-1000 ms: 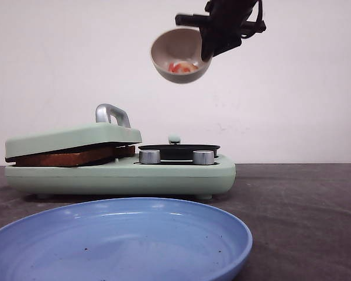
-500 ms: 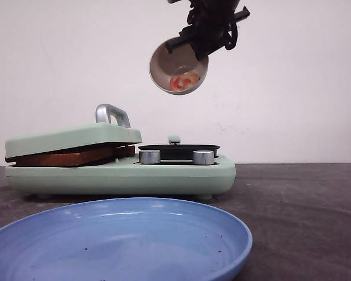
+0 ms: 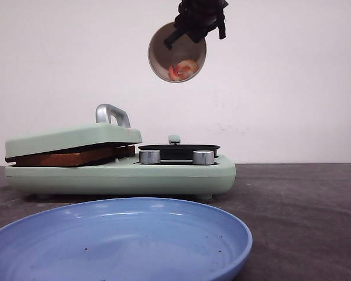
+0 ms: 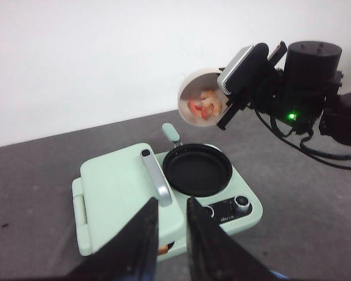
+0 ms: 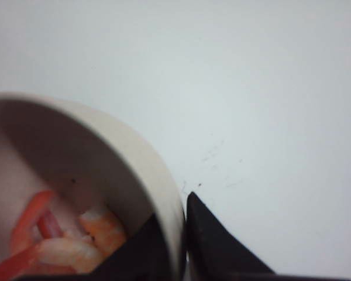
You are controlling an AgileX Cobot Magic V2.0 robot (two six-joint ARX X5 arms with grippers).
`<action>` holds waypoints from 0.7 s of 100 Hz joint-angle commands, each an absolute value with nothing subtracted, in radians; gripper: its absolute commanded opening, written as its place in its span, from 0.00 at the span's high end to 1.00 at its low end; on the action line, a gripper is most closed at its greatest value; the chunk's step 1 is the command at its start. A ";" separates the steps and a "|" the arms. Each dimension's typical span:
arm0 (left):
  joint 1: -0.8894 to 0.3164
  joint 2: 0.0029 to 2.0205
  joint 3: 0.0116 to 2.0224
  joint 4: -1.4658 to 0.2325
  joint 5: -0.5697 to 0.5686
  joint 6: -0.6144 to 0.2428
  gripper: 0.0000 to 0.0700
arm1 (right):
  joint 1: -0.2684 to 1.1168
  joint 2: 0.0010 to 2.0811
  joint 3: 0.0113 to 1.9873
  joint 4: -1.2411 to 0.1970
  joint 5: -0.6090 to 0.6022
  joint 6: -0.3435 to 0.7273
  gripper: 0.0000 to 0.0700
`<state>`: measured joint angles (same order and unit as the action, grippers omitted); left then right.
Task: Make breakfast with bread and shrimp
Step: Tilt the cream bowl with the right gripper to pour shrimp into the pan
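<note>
My right gripper (image 3: 194, 30) is high above the black pan (image 3: 179, 151), shut on the rim of a beige bowl (image 3: 176, 52). The bowl is tipped steeply on its side with its mouth toward the front camera. The shrimp (image 3: 183, 69), orange-pink pieces, lie against its lower wall (image 5: 99, 231); one finger is inside the rim (image 5: 164, 193), the other outside. The bread (image 3: 70, 157) is pressed under the mint lid of the breakfast maker (image 3: 164, 175); only its brown edge shows. My left gripper (image 4: 172, 204) hovers in front of the maker, open a little and holding nothing.
A large blue plate (image 3: 117, 240) lies at the near edge, in front of the maker. The maker's lid has a silver handle (image 3: 112, 113), and two knobs (image 3: 150, 156) sit below the pan. A white wall stands behind the dark tabletop.
The right gripper has rolled the bowl from partly tipped to steeply tipped and raised it slightly. The shrimp slid toward the lower rim. The left arm and maker have not moved.
</note>
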<state>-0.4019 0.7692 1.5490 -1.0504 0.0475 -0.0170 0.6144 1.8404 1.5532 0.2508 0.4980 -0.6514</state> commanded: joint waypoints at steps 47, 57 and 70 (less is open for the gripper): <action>-0.406 0.768 1.562 -1.065 0.044 -0.020 1.00 | 0.640 1.876 1.574 0.284 0.550 -0.696 1.00; -0.406 0.764 1.562 -1.082 0.044 -0.023 1.00 | 0.645 1.890 1.574 0.307 0.551 -0.714 1.00; -0.406 0.754 1.562 -1.087 0.044 -0.030 1.00 | 0.650 1.904 1.575 0.323 0.555 -0.761 1.00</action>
